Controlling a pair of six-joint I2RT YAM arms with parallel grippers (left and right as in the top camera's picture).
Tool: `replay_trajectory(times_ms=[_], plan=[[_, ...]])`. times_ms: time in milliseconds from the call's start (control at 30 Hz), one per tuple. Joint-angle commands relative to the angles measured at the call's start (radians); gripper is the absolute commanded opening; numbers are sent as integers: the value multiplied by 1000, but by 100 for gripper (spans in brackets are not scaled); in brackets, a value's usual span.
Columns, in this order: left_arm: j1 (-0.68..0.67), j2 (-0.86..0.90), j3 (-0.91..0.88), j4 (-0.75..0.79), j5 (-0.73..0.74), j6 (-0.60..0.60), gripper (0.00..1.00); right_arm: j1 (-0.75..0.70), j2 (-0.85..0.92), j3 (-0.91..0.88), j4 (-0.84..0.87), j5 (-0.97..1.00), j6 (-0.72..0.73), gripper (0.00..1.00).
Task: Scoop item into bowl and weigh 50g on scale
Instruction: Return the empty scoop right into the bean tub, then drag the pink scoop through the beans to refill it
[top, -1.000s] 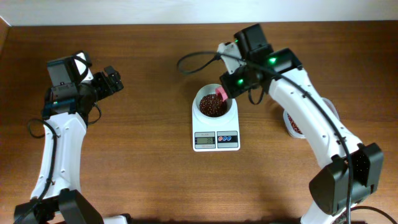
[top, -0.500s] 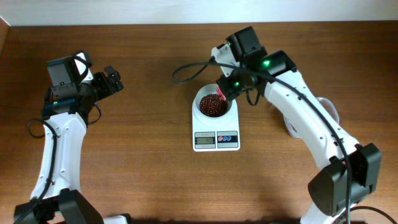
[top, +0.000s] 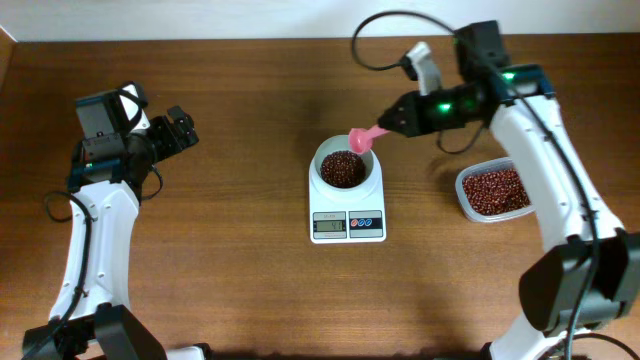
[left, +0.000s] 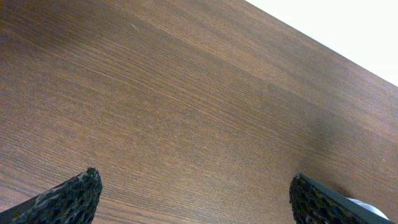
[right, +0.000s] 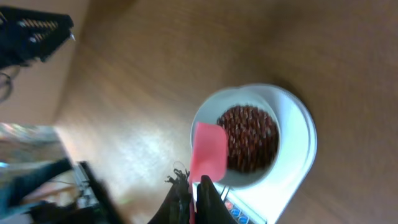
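A brown wooden bench (top: 240, 250) with fine grain running side to side fills the overhead view, ending at its far edge against a pale surface. Two things lie directly on it. A small white kitchen scale (top: 348, 226) with a grey display and coloured round buttons sits near the middle, its front facing the near edge. A clear rectangular plastic tub (top: 461, 196) of dark red-brown beans (top: 495, 190) sits to the scale's right, apart from it.

Your white bowl (top: 318, 172) sits on the scale (top: 348, 205).
Red-brown beans (top: 342, 170) heap inside it; you can't quite read the scale's grey display (top: 330, 226).
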Motion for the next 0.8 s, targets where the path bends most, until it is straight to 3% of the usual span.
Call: replay_trajectory(times_ms=[0, 200, 333, 767], plan=[[3, 2, 14, 1, -8, -10, 99, -160, -63, 23, -115, -127, 14, 4], [3, 2, 14, 1, -8, -10, 99, -489, -63, 23, -529, 298, 3, 4], [3, 2, 14, 1, -8, -10, 99, -539, -63, 21, -618, 603, 15, 4], [3, 2, 14, 1, -8, -10, 99, -462, -55, 14, -449, 580, 7, 4]])
